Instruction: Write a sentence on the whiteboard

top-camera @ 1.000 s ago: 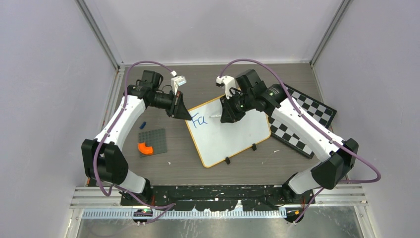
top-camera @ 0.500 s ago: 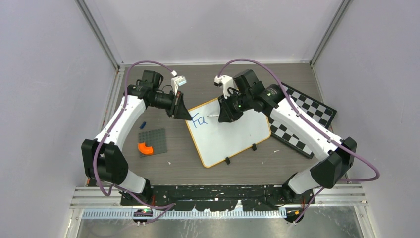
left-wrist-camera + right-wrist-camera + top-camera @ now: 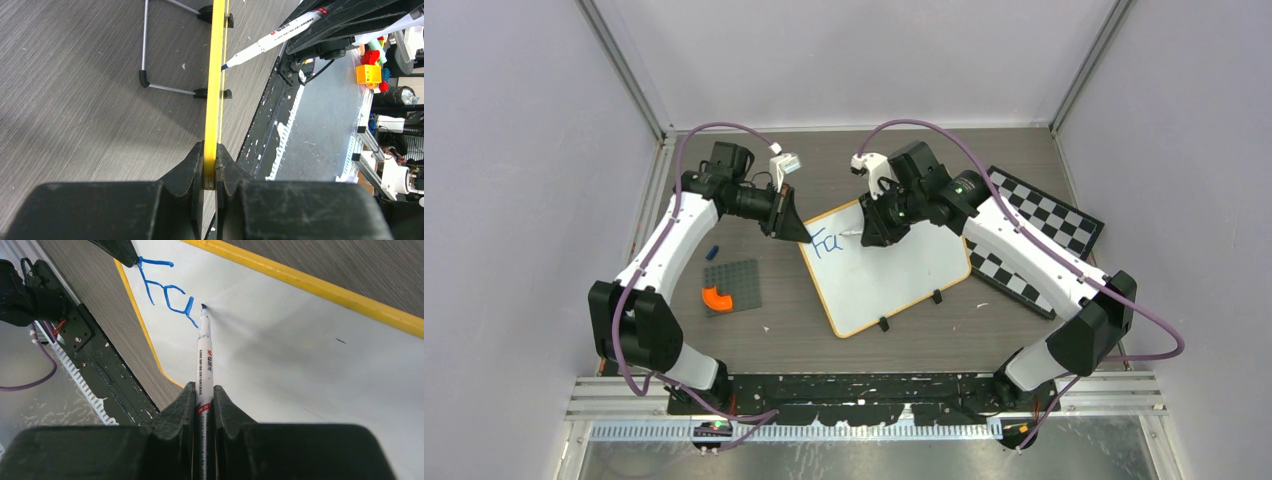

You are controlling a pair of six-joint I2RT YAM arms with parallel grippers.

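Top view, board: the whiteboard [image 3: 886,268] lies at mid-desk, turned askew, between the two arms; blue letters "Fa" sit at its far-left corner.
Right wrist view, marker: the marker [image 3: 204,360] points at the white surface, its tip just right of the "a"; whether it touches I cannot tell.
Right pincer: the right pincer [image 3: 203,399] is clamped on the marker barrel.
Left pincer: the left pincer [image 3: 210,161] is clamped on the board's yellow frame at the far-left corner, steadying it.
Step in hand: writing the sentence, only two letters in, so most of the task seems left.
Next move: likely the third letter, which calls for the tip pressed lightly down just right of the "a", while the left grip keeps the board from sliding.
Around: a checkered board [image 3: 1044,232] lies right of the whiteboard; a grey plate [image 3: 732,285] with an orange piece [image 3: 717,298] lies left on the desk [image 3: 824,330].
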